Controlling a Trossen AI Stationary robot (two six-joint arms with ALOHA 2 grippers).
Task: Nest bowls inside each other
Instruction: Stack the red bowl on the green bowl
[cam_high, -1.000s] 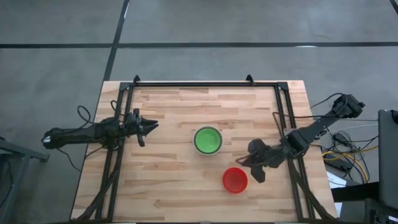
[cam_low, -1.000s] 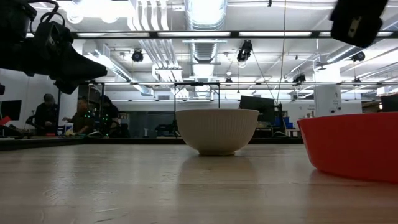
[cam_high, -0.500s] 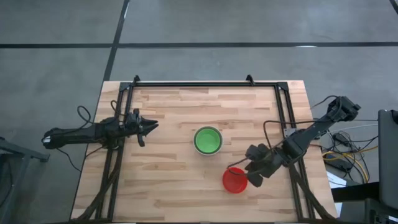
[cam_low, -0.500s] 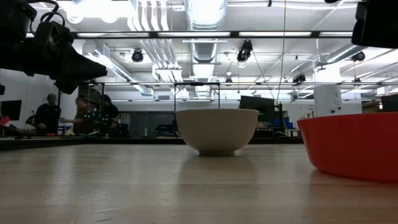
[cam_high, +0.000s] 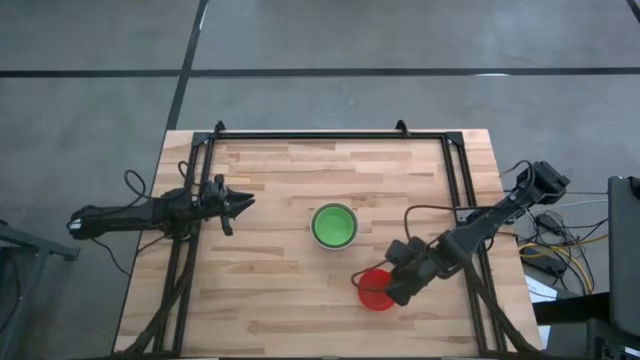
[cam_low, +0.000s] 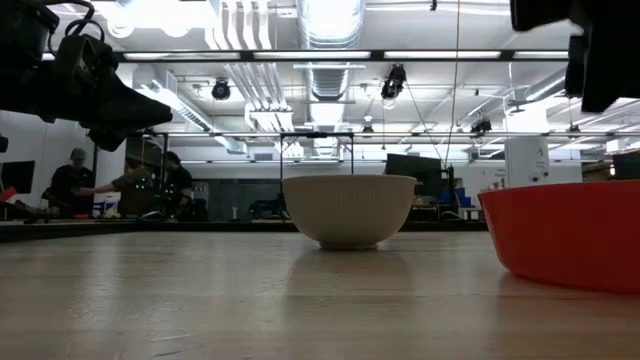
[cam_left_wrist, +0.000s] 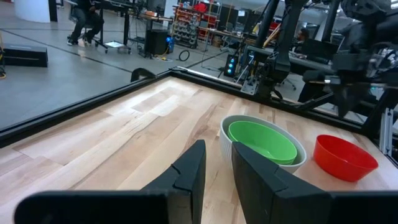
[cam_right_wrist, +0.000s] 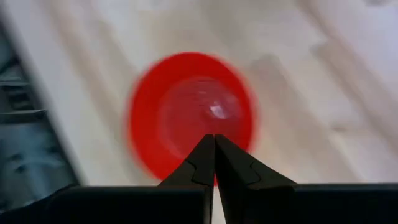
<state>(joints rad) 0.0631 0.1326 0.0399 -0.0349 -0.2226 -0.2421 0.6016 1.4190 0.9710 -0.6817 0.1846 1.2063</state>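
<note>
bowls: a small round red plastic bowl (cam_high: 374, 291) sat near the table's front, right gripper (cam_high: 390, 289) pressed together above it; green bowl (cam_high: 333, 225) nested in grey-white bowl (cam_left_wrist: 239, 122) mid-table; left gripper (cam_high: 247, 201) slightly parted, waiting.

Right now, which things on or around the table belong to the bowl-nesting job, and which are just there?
Part of the job:
- red bowl, with the shut right gripper over it
- green bowl nested in a white bowl
- left gripper, waiting at the table's left

Just there:
- black frame on the table
- cables off the right edge
- people in the background
</note>
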